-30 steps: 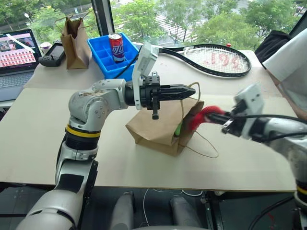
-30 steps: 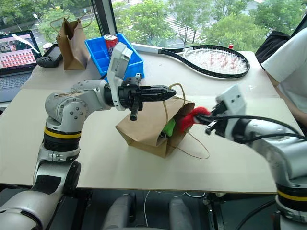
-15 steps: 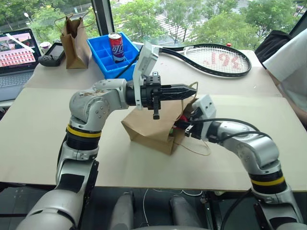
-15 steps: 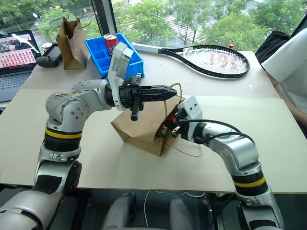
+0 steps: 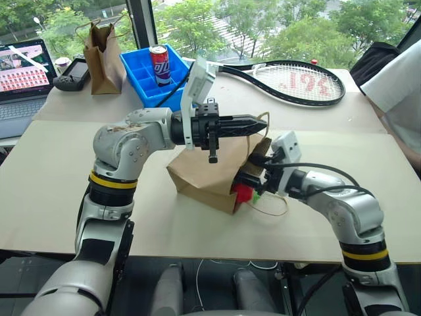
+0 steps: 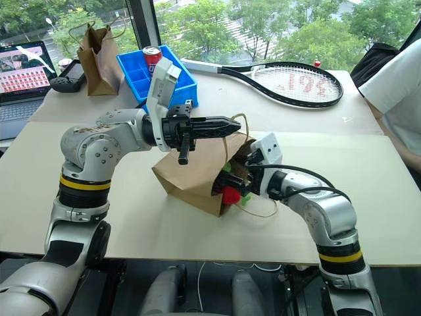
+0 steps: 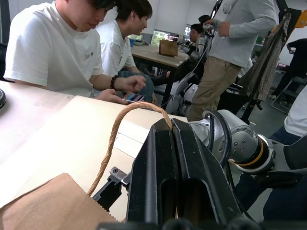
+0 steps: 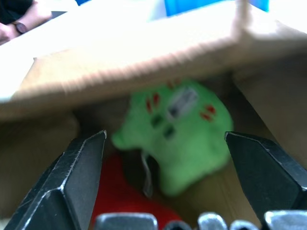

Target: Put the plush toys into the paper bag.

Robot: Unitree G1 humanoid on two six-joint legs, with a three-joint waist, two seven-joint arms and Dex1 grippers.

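The paper bag lies on its side on the table, mouth toward my right arm. My left gripper is shut on the bag's twine handle and holds it up above the mouth. My right gripper stands open at the bag's mouth with nothing held between its fingers. The red chili plush toy lies loose at the lower edge of the mouth. The green plush toy sits deeper inside the bag, beyond my open right fingers, with the red one below it.
A tennis racket lies at the back of the table. A blue bin with a can, a narrow paper bag and a laptop are at the back left. A person's sleeve is at the right edge.
My right gripper carried the red toy leftward to the bag's mouth, then opened and let it go there. The bag shifted slightly. The left arm kept still.
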